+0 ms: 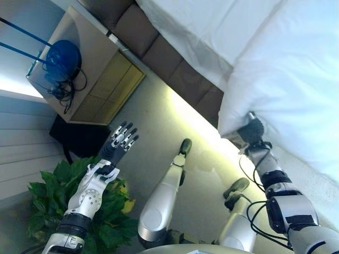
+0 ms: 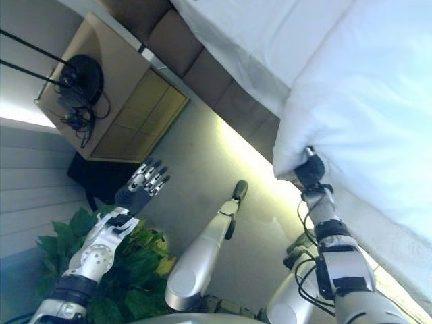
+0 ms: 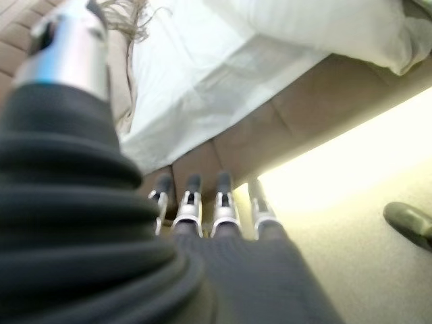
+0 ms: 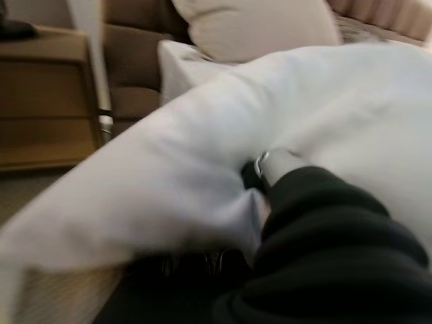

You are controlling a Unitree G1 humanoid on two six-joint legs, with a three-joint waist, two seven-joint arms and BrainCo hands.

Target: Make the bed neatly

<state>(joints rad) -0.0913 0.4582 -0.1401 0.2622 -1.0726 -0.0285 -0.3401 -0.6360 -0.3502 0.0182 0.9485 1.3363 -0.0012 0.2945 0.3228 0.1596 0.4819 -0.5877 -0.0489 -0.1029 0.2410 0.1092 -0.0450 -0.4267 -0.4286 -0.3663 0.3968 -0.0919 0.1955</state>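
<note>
- A thick white duvet (image 1: 286, 79), soft and puffy, fills the head view from about twelve to three o'clock. Its corner hangs out past the edge of the bed, over the floor.
- The right robot hand (image 1: 253, 128) comes up from five o'clock and meets the underside of that overhanging corner. In its wrist view the cloth bunches over the hand and hides the fingers, so I cannot tell whether they grip the fabric.
- Under the duvet lies a flat white sheet (image 1: 190, 26), with one edge draping over the brown padded bed frame (image 1: 159, 50) that runs from eleven o'clock towards the centre.
- A cream pillow (image 4: 256, 27) shows in the right wrist view, propped at the head of the bed.
- The left robot hand (image 1: 121, 138) is raised at about eight o'clock, well apart from the bed. Its fingers are straight and spread, and it holds nothing.
- Beyond it, at ten o'clock, stands a light wooden nightstand (image 1: 100, 74) carrying a round dark lamp base (image 1: 62, 58). A leafy green plant (image 1: 111, 206) sits at seven o'clock.
- Judging by the loose corner, the bed is only partly made: the duvet probably needs pulling square and smoothing.
</note>
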